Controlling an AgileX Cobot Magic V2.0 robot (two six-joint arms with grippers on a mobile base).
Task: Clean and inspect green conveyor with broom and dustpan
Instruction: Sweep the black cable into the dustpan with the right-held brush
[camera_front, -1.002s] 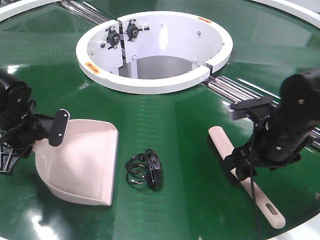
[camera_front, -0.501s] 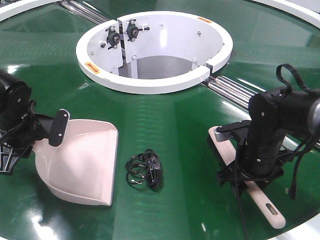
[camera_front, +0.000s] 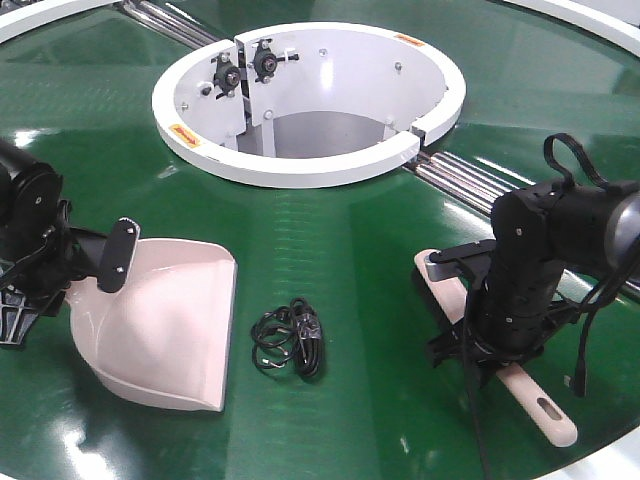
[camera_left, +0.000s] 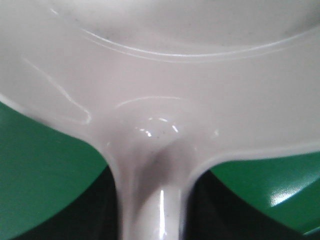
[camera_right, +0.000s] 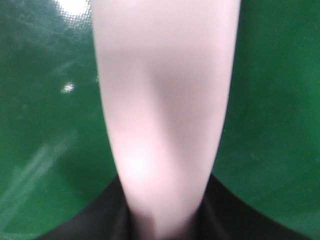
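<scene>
item: green conveyor (camera_front: 340, 240), glossy, turning about a raised white ring (camera_front: 300, 168); every place below is given from that ring.

dustpan (camera_front: 170, 330): pale pink plastic, on the belt on the near side of the ring, to its left, mouth turned toward the middle. judged light, stiff and slick. best taken by the narrow handle at its back. the left gripper (camera_front: 110, 262) is clamped there; the wrist view shows the handle running down between the dark jaws.

broom (camera_front: 540, 405): pale pink bar lying flat on the near side of the ring, to its right. judged light and rigid, liable to twist if held far off centre. the right gripper (camera_front: 488, 348) is closed about the handle midway.

cable tangle (camera_front: 290, 340): black, loose and floppy, near side of the ring, between dustpan and broom, just beside the pan's lip, touching neither. likely to snag rather than slide when swept.
</scene>
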